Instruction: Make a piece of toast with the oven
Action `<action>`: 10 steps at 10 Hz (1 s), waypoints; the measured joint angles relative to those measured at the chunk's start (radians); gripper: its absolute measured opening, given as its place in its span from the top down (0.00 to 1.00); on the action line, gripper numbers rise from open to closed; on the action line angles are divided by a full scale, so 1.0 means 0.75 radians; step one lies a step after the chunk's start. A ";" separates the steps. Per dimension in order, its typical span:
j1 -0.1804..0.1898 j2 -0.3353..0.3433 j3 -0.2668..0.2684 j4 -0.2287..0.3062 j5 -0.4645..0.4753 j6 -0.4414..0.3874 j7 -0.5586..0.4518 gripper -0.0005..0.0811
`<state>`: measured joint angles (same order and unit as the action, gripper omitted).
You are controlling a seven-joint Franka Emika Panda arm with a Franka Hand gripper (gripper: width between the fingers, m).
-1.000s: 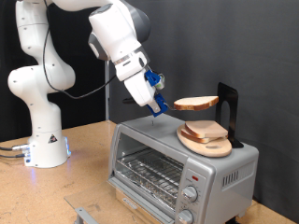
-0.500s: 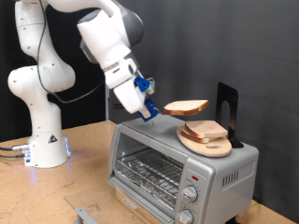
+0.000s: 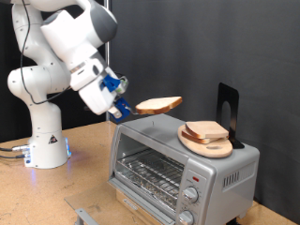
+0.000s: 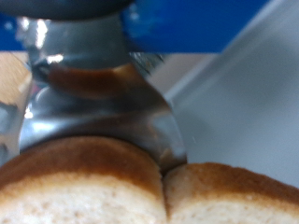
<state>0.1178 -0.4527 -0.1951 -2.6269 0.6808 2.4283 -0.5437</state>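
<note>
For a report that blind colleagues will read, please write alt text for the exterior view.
The robot arm's gripper holds a piece of toast level in the air, above the silver oven and towards the view's left. On the oven's top, a round wooden board carries more bread slices, with a black stand behind it.

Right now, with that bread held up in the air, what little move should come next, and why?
Probably lower the bread toward the oven front. The gripper holds the slice above the oven's top, away from the board, and the rack inside looks empty.
</note>
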 joint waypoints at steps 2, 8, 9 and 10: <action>-0.070 -0.049 -0.045 -0.034 -0.081 -0.077 -0.007 0.52; -0.106 -0.065 -0.112 -0.078 -0.070 -0.112 -0.043 0.52; -0.112 -0.057 -0.143 -0.097 -0.069 -0.096 -0.068 0.52; -0.119 -0.041 -0.174 -0.117 -0.069 -0.072 -0.104 0.52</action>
<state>0.0283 -0.4836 -0.3259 -2.7143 0.6290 2.3740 -0.6215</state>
